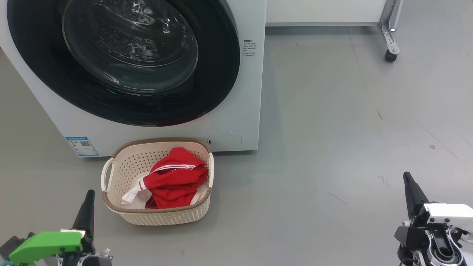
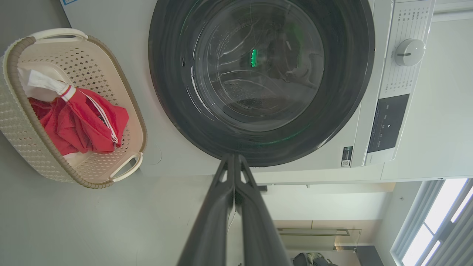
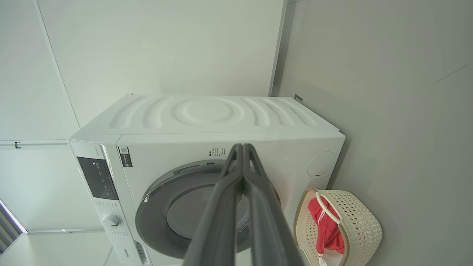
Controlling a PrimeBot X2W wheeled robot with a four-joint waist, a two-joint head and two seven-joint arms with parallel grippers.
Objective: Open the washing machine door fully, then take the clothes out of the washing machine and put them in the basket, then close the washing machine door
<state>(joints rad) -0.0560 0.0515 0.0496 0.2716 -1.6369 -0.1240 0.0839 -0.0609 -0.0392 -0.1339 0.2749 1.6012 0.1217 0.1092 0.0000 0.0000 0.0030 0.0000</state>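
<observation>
The white washing machine (image 1: 236,111) stands ahead with its black-rimmed door (image 1: 125,62) closed flat against the front; the steel drum shows through the glass. In front of it on the floor sits the cream basket (image 1: 122,166), holding red clothes (image 1: 173,181) with white stripes and some white fabric. My left gripper (image 1: 88,195) is shut and empty at the lower left, just left of the basket. At the lower right my right gripper (image 1: 408,181) is shut and empty too, well away from the basket. The door (image 2: 258,77) and basket (image 2: 22,140) also show in the left wrist view.
Grey floor (image 1: 332,129) spreads to the right of the machine. A metal frame leg on a caster (image 1: 391,55) stands at the back right. A white wall panel runs behind. The machine's control dial (image 2: 408,52) is on its panel.
</observation>
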